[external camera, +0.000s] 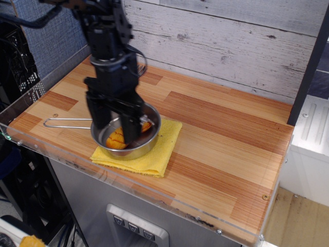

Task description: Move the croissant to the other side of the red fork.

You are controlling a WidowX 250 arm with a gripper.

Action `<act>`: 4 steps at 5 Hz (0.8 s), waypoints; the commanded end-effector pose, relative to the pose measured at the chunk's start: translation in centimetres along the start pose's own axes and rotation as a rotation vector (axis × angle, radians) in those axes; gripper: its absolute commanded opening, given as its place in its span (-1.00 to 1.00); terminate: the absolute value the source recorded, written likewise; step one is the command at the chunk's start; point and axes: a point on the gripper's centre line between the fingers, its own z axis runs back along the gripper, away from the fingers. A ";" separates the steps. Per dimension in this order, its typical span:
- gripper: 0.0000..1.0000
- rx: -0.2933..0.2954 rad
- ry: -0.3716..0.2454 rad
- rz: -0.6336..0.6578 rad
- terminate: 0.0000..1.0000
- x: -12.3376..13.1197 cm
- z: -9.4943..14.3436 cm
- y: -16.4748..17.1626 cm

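The single view looks down at an angle on a striped wooden tabletop [221, 134], where a round steel pan [149, 138] with a thin wire handle sits on a folded yellow cloth [159, 154] near the front left edge. Inside that pan lies the croissant [117, 138], a small orange-yellow toy pastry with darker brown ridges, partly hidden by the arm. The black two-fingered gripper [116, 128] hangs directly over the pan with its fingers spread apart, one to each side of the pastry and reaching down into the bowl; whether the fingertips touch the pastry cannot be told. The red fork is not visible here, as the arm covers the stretch of table behind the pan. The step in hand appears to be the grasp: the fingers are placed around the pastry but have not closed. The next move likely calls for closing on the pastry, then lifting it clear of the pan's rim before carrying it past the fork. The pan's sloped wall and the pastry's tapered shape could let it slip.
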 end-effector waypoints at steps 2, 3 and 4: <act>1.00 0.051 -0.038 -0.004 -1.00 2.0 0.3 0.2; 1.00 0.039 -0.031 -0.020 -1.00 2.0 -0.3 -0.7; 1.00 0.045 -0.017 -0.036 -1.00 2.1 -0.8 -1.3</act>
